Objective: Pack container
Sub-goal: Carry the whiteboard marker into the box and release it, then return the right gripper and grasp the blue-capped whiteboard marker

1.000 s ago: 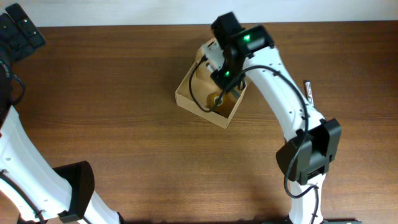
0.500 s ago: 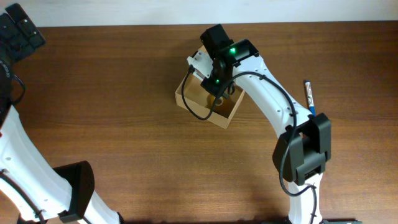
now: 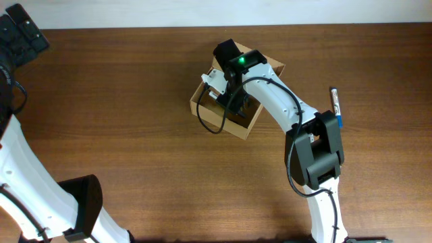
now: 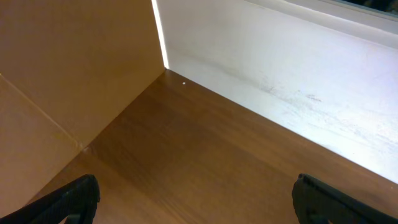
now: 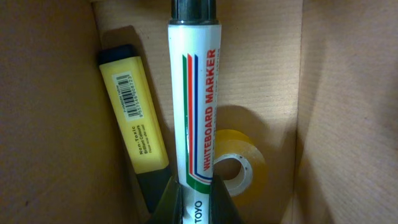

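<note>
The small tan-brown cardboard box (image 3: 198, 102) sits on the brown wooden surface (image 3: 121, 148), a little right of the middle and towards the far edge. It is turned at an angle, with its flap lid (image 3: 274, 67) folded open on the far side. The right arm reaches down into the box from above, so its wrist covers much of the opening in the overhead view.

In the right wrist view, the right pincer (image 5: 196, 202) is inside the box. Its two dark fingers (image 5: 166, 205) are closed narrowly against either side of a white whiteboard marker (image 5: 193, 93) with a black cap and red, blue and green stripes. The marker runs straight away from the pincer, cap end nearest the camera. Just beside it on the left a yellow highlighter (image 5: 138, 121) with dark ends and a barcode label lies on the cardboard floor, slightly slanted. On the marker's right, partly under it, lies a roll of clear yellowish tape (image 5: 245, 168), flat and close to the box's right wall (image 5: 342, 93).

The left pincer (image 4: 205, 208) is at the far left corner of the surface, well apart from the box. Its dark fingertips (image 4: 74, 198) are spread wide with nothing between them.

A slim pen (image 3: 335, 105) with a blue end lies on the surface to the right of the box, beside the right arm.
</note>
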Robot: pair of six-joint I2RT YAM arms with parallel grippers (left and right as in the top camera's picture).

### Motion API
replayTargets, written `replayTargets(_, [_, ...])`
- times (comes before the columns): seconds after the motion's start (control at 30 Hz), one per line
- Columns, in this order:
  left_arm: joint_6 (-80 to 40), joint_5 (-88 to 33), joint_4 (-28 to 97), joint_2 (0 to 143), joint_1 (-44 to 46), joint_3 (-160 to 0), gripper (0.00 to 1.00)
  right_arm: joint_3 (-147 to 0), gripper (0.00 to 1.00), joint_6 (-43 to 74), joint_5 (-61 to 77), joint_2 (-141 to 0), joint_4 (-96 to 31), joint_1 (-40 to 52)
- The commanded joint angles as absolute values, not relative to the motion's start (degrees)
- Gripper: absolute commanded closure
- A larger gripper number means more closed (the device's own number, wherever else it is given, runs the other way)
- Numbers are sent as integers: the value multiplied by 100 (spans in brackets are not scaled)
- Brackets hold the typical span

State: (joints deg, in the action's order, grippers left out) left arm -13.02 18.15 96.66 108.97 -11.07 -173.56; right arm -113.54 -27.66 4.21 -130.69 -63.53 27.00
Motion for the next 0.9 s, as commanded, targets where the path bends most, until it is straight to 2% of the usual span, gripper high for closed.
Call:
replayTargets(0.0, [-1251, 1776, 9666, 10936, -1146, -17345, 0, -11340, 96, -2803, 408, -13225, -6278, 2727])
replayTargets(0.07, [-1251, 1776, 9664, 10936, -1146, -17345, 0, -11340, 96, -2801, 386, -13240, -6296, 2727])
replayTargets(0.13, [-1251, 1776, 9666, 10936, -1146, -17345, 0, -11343, 72, -2781, 386, -13238, -6298, 2727])
replayTargets(0.17, [-1251, 1776, 9664, 10936, -1146, -17345, 0, -11351, 67, -2711, 386, -13235, -6294, 2727])
replayTargets(0.3, [-1251, 1776, 9666, 10936, -1146, -17345, 0, -11566, 66, -2432, 386, -13170, -6407, 2727])
replayTargets(0.43, [-1251, 1776, 9664, 10936, -1146, -17345, 0, -12167, 58, -2403, 327, -13015, -6906, 2727])
replayTargets(0.5, [-1251, 1776, 9664, 10936, -1146, -17345, 0, -12495, 58, -2209, 180, -12862, -7105, 2727])
replayTargets(0.73, [-1251, 1776, 9664, 10936, -1146, -17345, 0, -12945, 57, -1750, -878, -11528, -7258, 2606])
replayTargets(0.87, [-1251, 1776, 9666, 10936, -1146, -17345, 0, -12943, 53, -1468, -1007, -10680, -7269, 2027])
